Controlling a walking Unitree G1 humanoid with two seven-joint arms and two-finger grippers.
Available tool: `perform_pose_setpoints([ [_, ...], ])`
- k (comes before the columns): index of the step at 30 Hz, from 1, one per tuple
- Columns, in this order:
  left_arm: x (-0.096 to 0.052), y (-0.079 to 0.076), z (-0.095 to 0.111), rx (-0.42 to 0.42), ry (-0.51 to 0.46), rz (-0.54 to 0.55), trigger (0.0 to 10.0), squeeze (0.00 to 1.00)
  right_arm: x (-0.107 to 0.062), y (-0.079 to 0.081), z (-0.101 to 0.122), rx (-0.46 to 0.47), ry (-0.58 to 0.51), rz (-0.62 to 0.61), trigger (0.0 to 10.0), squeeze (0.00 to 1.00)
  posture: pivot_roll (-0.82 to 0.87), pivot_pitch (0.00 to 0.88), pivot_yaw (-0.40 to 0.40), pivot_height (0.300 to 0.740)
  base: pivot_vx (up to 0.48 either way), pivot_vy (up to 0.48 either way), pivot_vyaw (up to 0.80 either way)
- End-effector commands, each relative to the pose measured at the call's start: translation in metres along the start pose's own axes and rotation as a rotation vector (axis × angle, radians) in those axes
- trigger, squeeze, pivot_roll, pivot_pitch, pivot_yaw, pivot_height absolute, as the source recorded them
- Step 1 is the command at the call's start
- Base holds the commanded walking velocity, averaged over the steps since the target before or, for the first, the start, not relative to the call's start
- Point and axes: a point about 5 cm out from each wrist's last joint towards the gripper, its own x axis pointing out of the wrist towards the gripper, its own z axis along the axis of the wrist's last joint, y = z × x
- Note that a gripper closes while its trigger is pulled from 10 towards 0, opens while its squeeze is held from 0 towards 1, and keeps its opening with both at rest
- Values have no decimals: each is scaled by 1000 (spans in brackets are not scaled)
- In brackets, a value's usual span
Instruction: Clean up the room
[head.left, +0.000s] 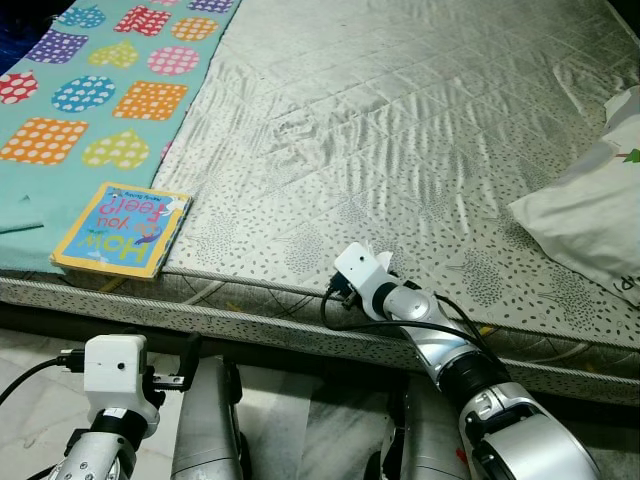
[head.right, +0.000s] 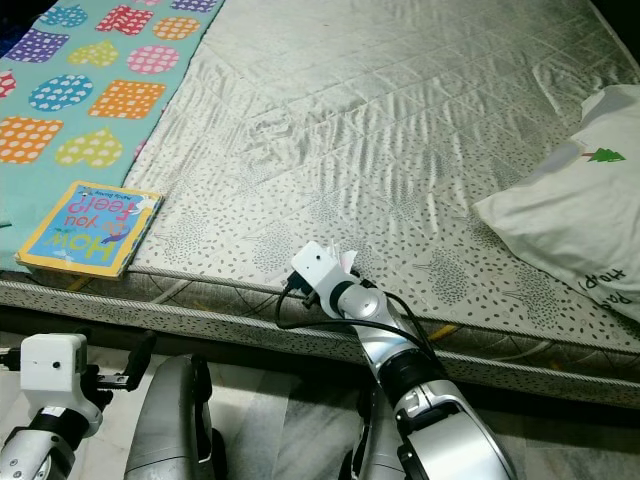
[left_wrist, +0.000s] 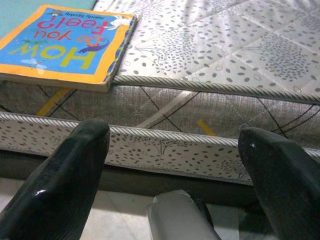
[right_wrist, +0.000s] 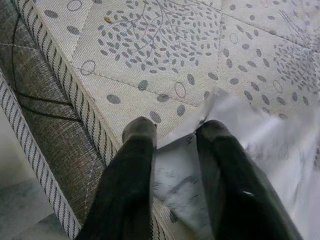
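Two grippers: right gripper (right_wrist: 172, 132) at mattress (head.left: 400, 150) near edge, fingers apart over white crumpled paper (right_wrist: 250, 145) lying on the fabric. Left gripper (left_wrist: 172, 150) low, below mattress side, fingers wide apart, holding nothing. Kids' book (head.left: 122, 229) on near left corner, partly on teal patterned sheet (head.left: 90, 90). Pillow (head.left: 590, 215) far right.

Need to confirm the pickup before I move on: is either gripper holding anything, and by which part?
The right gripper is open over a crumpled sheet of paper on the mattress, not holding it. The left gripper is open, holding nothing.
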Motion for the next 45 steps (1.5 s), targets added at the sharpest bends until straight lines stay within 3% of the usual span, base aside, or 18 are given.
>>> perform_pose_setpoints([
  [1, -2, 0, -1, 6, 13, 8, 10000, 0, -1, 5, -8, -1, 23, 5, 0, 0, 92, 227, -50, 533, 0, 0, 0],
  [28, 5, -1, -1, 11, -2, 12, 10000, 0, -2, 4, -7, -2, -26, -18, 0, 0, 88, 190, -51, 533, 0, 0, 0],
  [32, 8, 0, 1, 7, -27, 30, 10000, 0, -6, -5, -6, 102, -83, -76, 0, 0, 83, 151, -55, 533, 0, 0, 0],
  [34, 13, -1, 3, 7, -48, 43, 10000, 0, -14, -15, -5, 215, -145, -134, 0, 0, 75, 119, -61, 533, 0, 0, 0],
  [41, 23, 5, 5, 8, -74, 89, 10000, 0, -33, -24, -11, 219, -208, -212, 0, 0, 39, 67, -55, 533, 0, 0, 0],
  [45, 35, 1, 6, -4, -99, 94, 10000, 0, -50, -25, -19, 303, -248, -254, 0, 0, 15, 23, -53, 533, 0, 0, 0],
])
